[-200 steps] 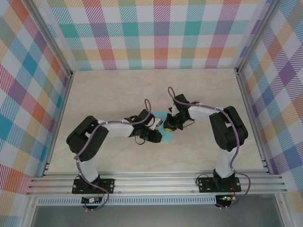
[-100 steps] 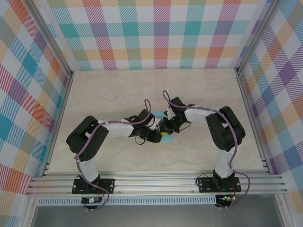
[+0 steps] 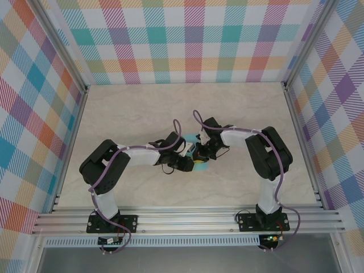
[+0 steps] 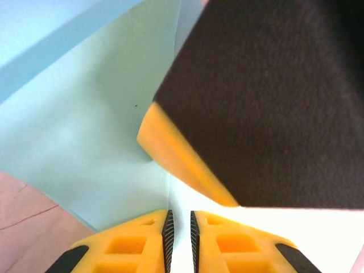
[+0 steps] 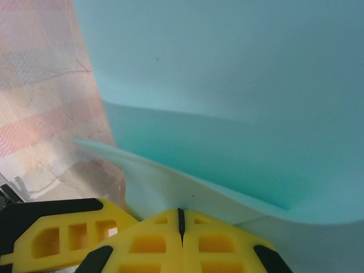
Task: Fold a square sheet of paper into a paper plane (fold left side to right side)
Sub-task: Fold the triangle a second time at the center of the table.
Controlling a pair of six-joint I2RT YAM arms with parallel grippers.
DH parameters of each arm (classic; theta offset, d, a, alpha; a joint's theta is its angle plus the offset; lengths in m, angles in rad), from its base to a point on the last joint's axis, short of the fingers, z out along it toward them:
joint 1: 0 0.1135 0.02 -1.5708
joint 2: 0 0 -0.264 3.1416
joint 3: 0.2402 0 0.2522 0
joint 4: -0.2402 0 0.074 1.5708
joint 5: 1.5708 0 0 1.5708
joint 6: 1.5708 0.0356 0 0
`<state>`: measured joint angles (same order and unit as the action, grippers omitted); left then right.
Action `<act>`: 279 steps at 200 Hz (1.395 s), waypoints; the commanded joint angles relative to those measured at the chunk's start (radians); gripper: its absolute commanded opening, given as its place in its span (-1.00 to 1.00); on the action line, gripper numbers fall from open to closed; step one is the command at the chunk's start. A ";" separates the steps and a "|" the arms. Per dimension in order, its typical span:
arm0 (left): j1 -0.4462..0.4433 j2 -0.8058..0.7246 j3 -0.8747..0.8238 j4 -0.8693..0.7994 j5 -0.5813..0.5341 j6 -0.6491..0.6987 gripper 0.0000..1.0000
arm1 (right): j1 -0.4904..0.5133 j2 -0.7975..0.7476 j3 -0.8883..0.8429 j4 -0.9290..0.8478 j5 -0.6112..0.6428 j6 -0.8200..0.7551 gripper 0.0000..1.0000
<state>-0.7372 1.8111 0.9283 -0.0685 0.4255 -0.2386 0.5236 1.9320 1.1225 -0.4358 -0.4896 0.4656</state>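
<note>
Only the right fingers [image 5: 181, 213] pinch the thin, limp light-turquoise square sheet of paper [image 5: 227, 68], seemingly easily creased, best held lightly by edges.

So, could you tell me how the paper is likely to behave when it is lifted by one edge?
Probably floppy: the paper bows in a curve above the right gripper rather than lying flat. Likely very light, as a thin edge pinch lifts it. It seems to hold creases, judging by the fold line.
</note>
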 commanded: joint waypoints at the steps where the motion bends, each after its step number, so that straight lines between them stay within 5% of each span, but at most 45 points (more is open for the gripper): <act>1: -0.007 0.007 -0.047 -0.087 -0.021 0.007 -0.63 | -0.059 0.042 0.033 -0.033 0.149 -0.060 -0.95; 92: -0.007 -0.007 -0.056 -0.083 -0.018 0.005 -0.64 | -0.154 0.078 0.108 -0.085 0.152 -0.124 -0.94; 279: 0.027 -0.221 -0.087 -0.104 0.045 -0.039 -0.58 | -0.159 0.105 0.122 -0.101 0.090 -0.117 -0.94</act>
<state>-0.7273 1.6428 0.7956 -0.1310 0.4374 -0.2668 0.3813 2.0003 1.2400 -0.5446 -0.4862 0.3641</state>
